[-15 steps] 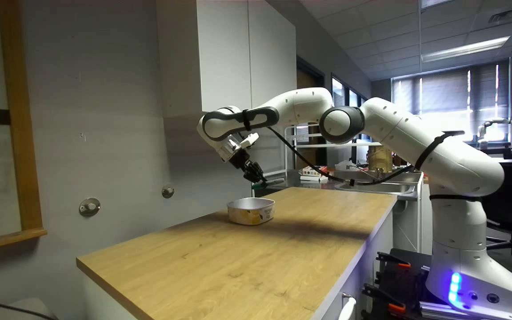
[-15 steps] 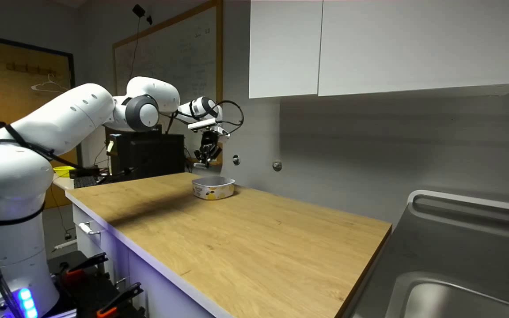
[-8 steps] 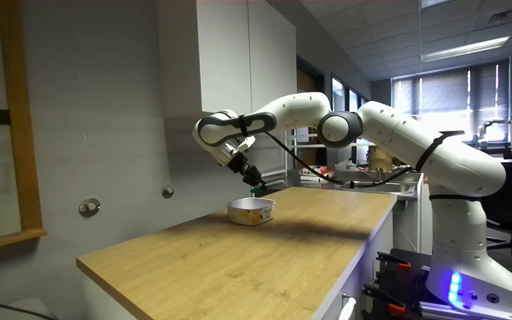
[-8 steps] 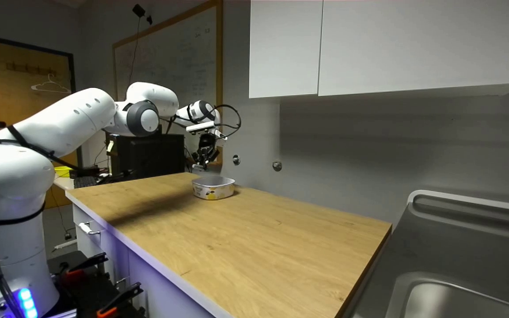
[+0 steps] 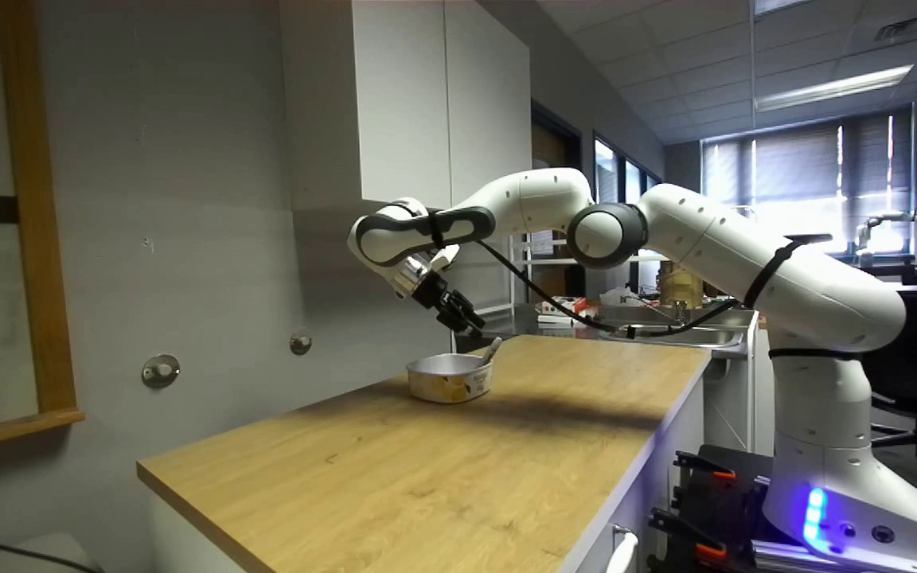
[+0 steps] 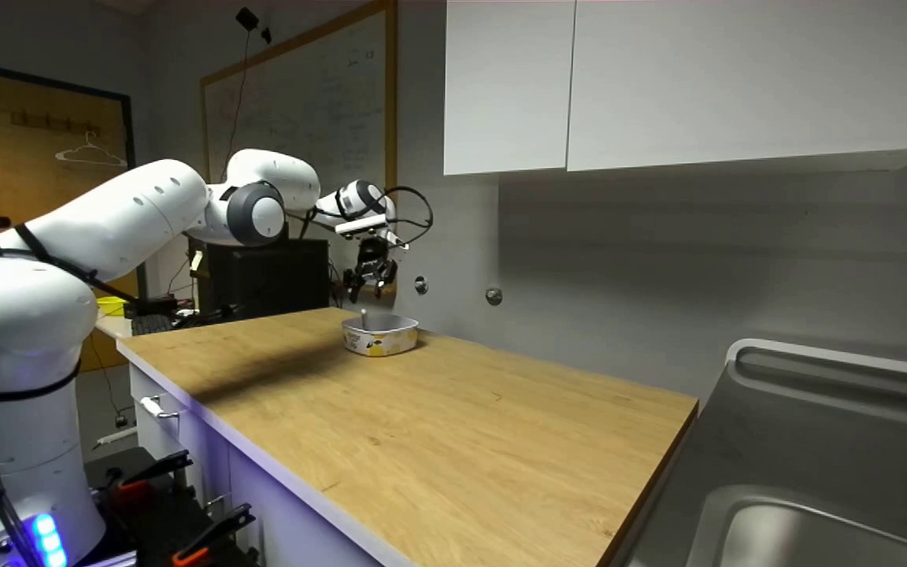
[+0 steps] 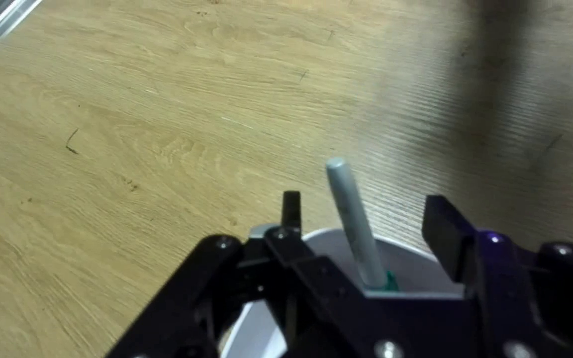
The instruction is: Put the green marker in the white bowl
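Observation:
The white bowl (image 5: pixel 447 388) rests on the wooden counter, its side printed with yellow patches. Inside it the green marker (image 5: pixel 491 351) stands tilted, its grey-white barrel rising past the rim in both exterior views. From the wrist view, the marker (image 7: pixel 353 223) leans over the rim of the bowl (image 7: pixel 411 258), with a bit of green at its lower end. My gripper (image 6: pixel 367 294) hangs just above the bowl. Its fingers are spread wide in the wrist view, one on each side of the marker, and neither touches it. Part of the bowl is hidden behind the gripper (image 7: pixel 362 203).
The wooden counter (image 5: pixel 427 477) extends around the bowl, with a wall behind it. A white cabinet (image 6: pixel 697 87) hangs above. At the counter's end lies a metal sink (image 6: pixel 800 528). A box (image 5: pixel 562 306) sits near the sink.
The gripper has opened. The marker, held level between the fingers before, has dropped and now stands tilted in the bowl.

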Robot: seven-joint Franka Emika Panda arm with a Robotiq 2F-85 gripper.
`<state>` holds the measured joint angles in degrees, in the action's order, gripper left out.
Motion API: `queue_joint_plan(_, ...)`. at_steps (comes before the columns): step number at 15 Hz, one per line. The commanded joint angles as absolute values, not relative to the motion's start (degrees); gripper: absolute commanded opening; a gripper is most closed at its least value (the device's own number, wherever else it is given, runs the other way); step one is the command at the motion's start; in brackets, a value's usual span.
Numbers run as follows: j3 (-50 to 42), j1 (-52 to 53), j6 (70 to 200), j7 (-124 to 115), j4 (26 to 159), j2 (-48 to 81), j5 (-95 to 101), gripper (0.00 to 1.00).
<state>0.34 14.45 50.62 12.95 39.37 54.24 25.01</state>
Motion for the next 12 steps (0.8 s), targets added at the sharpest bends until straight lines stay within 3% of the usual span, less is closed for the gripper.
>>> queue_joint_plan(1,-0.64,14.43,48.52,15.26,35.53,56.23,26.34,0.95)
queue_joint_plan(2,-0.85,14.36,48.37,15.39,35.32,56.29,26.45,1.0)
queue_joint_plan(12,-1.03,11.16,49.43,14.75,35.22,49.66,24.15,1.0)
